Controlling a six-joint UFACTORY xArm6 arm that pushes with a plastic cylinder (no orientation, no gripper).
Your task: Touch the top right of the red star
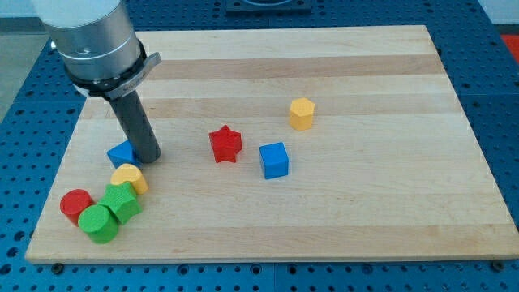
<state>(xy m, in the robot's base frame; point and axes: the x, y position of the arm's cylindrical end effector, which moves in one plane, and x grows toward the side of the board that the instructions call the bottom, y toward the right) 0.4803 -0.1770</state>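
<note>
The red star (225, 144) lies near the middle of the wooden board (340, 211). My tip (149, 157) rests on the board well to the view's left of the star, right beside a small blue block (121, 152), which the rod partly hides. A blue cube (274, 160) sits just to the view's right of the star. A yellow hexagonal block (302, 113) lies up and to the right of the star.
A cluster sits at the view's lower left: a yellow block (130, 177), a green block (122, 200), a green cylinder (99, 223) and a red cylinder (76, 205). The arm's grey body (93, 40) fills the view's top left.
</note>
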